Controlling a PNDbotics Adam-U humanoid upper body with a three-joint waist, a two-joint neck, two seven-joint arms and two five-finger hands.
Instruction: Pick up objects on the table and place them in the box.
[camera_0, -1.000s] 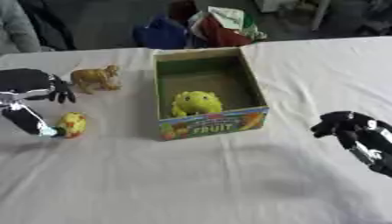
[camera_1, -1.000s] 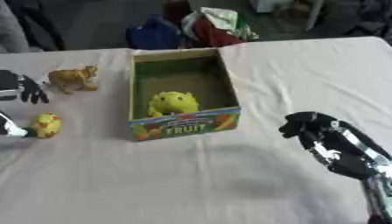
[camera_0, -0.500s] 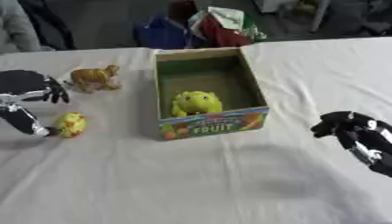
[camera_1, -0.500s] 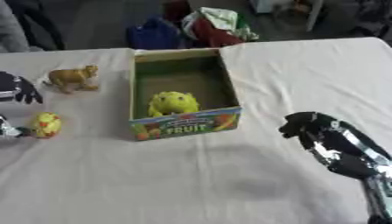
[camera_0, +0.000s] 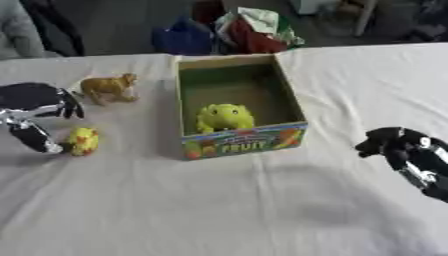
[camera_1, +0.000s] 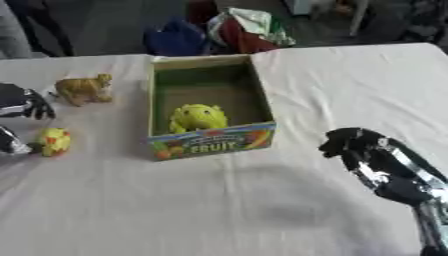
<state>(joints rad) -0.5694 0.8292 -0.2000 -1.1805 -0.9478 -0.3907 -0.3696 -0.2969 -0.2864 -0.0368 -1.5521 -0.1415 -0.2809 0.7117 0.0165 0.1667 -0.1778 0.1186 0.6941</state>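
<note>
Centrally, toward the top of the frame, an open cardboard box with a green interior and a colourful "FRUIT" front panel sits on the white tablecloth, holding a yellow-green frog-like toy. At left, the robot's black left hand hangs with fingers curled, its lowest finger touching a small yellow toy; whether it grips the toy I cannot tell. A tan animal figurine stands above. At lower right, the right hand hovers, fingers curled, empty.
</note>
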